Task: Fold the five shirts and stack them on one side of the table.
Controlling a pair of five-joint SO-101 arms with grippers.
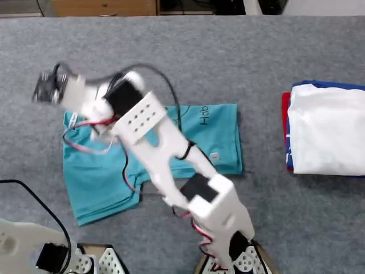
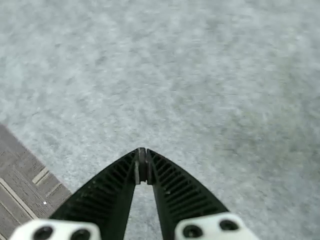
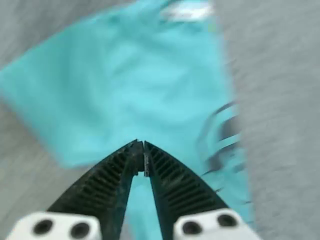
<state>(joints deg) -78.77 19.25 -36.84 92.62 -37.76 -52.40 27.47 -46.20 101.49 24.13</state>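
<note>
Done: white-topped stack, well off from my right gripper.
Left: teal shirt beneath it, half folded.
Grip: it and left gripper pressed together, empty.

Shirt flat on worktop, left of centre, partly folded.
Stack of folded shirts at right edge of worktop, well apart from shirt.
Right arm runs from near edge, right of centre, diagonally across shirt toward far left.
Right gripper above shirt.
Left arm base at near-left corner.
Left gripper over bare worktop, close to its edge; floor beside it.
</note>
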